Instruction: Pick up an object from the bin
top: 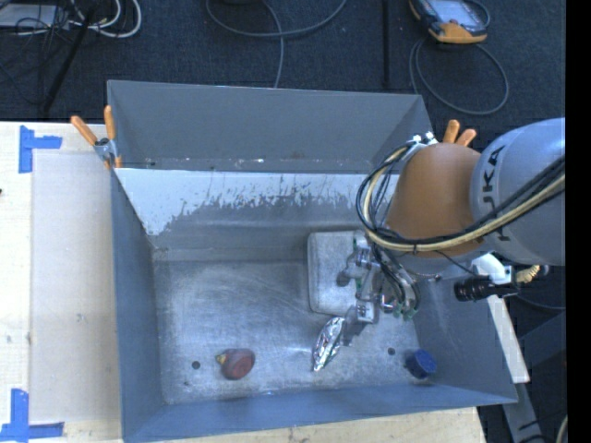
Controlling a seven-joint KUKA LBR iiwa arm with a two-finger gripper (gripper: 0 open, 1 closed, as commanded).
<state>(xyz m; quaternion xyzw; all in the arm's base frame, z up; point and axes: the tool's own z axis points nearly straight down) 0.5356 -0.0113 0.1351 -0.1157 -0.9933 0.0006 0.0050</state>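
Glossy orange-capped arm (434, 197) hangs its gripper (358, 317) against crinkled silver foil (327, 346). Whether it pinches is unclear.

A reddish lump (237, 364) and a small blue thing (422, 364) lie well apart.

The left half of the grey metal bin (212, 298) has a mostly bare floor, open from above. Three small things lie well apart near the front wall: a reddish-brown lump (237, 364) at left, a crumpled silver piece (327, 345) in the middle, and a small blue thing (422, 365) at right. A pale grey block (325, 270) fills the right centre. The arm's gripper (358, 317) crowds the space above the silver piece.
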